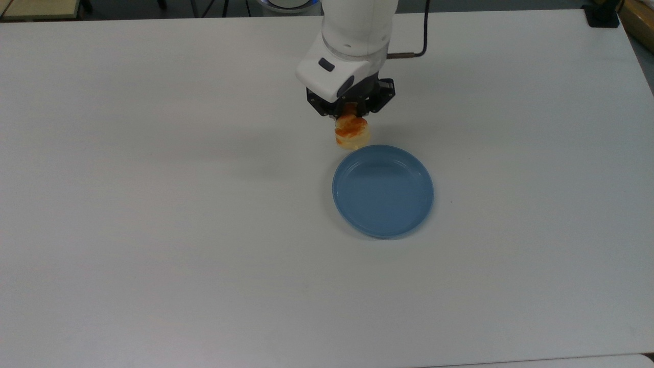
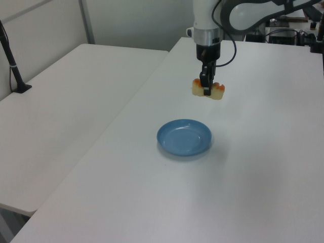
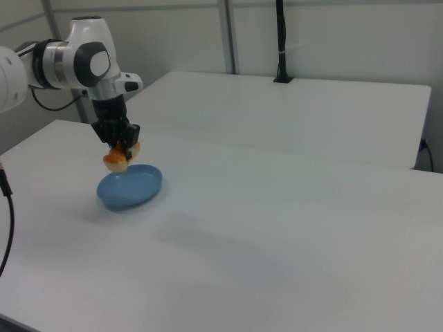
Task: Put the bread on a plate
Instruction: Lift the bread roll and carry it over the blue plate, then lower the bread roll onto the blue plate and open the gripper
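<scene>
The bread hangs in the air, pinched across its middle by the gripper, whose two fingers are closed on it. In the left view its long axis runs level, with a pale end sticking out either side of the fingers. It is clear of the white table and not yet over the plate. In the top view the roll sits just beside the plate's rim at about eleven o'clock, and the dish's centre lies toward five o'clock from the bread. That is the way I'd expect the arm to carry it before lowering (the right view makes the bread look as if it overlaps the plate's far edge, but that is the angle, I think). The plate is bare inside and wider than the roll is long, so the roll's heading should matter little when it comes down.
</scene>
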`<state>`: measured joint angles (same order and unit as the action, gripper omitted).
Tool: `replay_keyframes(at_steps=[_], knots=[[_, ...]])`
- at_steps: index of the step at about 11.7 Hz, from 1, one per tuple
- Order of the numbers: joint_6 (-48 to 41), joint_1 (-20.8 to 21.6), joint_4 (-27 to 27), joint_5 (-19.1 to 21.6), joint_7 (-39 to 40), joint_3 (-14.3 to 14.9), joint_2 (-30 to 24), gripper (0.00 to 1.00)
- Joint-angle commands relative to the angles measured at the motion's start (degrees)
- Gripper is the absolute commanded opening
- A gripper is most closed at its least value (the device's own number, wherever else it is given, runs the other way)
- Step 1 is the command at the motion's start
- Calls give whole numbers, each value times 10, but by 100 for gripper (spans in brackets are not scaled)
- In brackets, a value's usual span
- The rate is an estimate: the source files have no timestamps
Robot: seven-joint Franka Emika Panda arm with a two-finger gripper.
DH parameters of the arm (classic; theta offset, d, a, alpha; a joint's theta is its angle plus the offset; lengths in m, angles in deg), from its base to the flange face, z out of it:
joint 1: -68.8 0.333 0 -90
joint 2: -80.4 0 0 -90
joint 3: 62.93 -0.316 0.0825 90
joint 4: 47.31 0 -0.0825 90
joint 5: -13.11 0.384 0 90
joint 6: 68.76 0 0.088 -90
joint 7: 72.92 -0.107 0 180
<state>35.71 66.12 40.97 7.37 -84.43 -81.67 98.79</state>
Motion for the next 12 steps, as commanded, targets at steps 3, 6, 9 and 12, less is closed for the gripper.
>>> replay_keyframes(at_steps=[3, 6, 9, 12], knots=[[42, 39, -66, -41, -90, -7, 73, 36], [44, 59, -73, -41, -114, -1, 84, 37], [60, 59, -72, -41, -141, -1, 87, 43], [78, 80, -70, -42, -168, 13, 100, 44]])
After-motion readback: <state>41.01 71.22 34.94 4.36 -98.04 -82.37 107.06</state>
